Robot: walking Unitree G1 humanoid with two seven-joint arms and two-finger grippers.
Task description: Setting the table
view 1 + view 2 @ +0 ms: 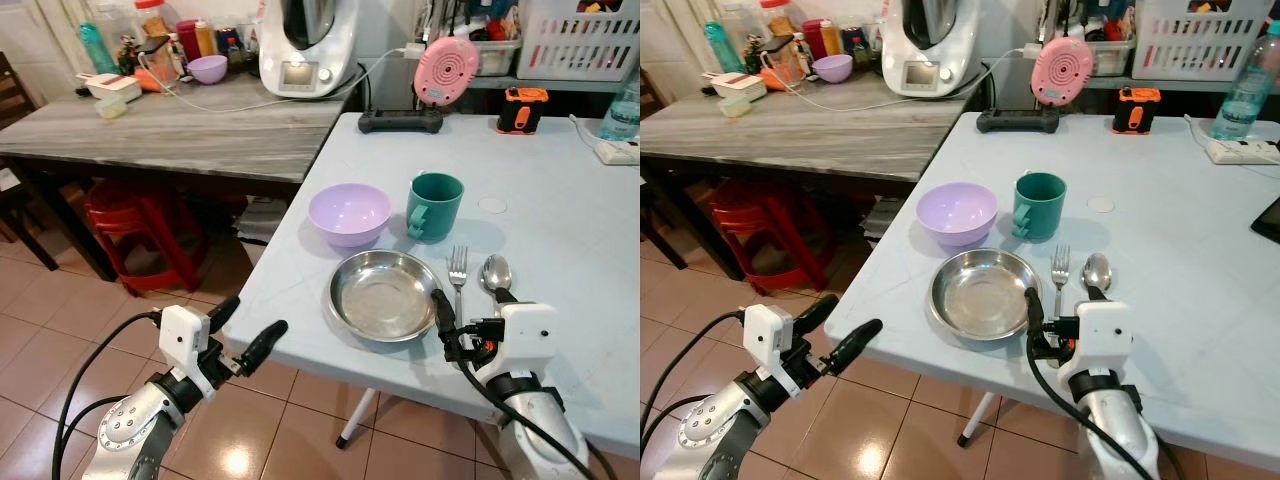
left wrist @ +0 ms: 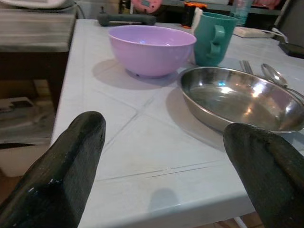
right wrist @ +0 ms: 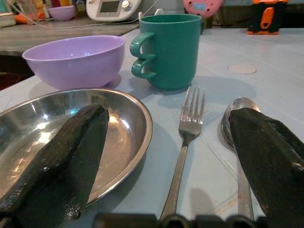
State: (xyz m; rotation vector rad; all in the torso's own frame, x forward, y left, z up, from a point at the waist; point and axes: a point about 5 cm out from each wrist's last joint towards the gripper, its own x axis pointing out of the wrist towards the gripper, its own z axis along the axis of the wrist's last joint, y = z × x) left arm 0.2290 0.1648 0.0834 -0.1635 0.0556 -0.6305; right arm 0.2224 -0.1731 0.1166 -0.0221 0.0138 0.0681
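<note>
On the pale blue table (image 1: 560,230) a steel plate (image 1: 385,295) lies near the front edge. A purple bowl (image 1: 349,212) and a green cup (image 1: 436,205) stand behind it. A fork (image 1: 458,272) and a spoon (image 1: 497,272) lie just right of the plate. My right gripper (image 1: 472,303) is open and low over the table, one finger over the plate's rim, the other over the spoon, with the fork handle (image 3: 178,175) between them. My left gripper (image 1: 245,328) is open and holds nothing, off the table's front left corner, facing the bowl (image 2: 152,47) and plate (image 2: 237,99).
A grey wood-grain side table (image 1: 170,130) stands to the left with a kitchen machine (image 1: 305,45) and bottles on it. A red stool (image 1: 140,230) sits under it. At the back of the blue table are a black controller (image 1: 400,120), a pink device (image 1: 447,68) and a power strip (image 1: 618,150).
</note>
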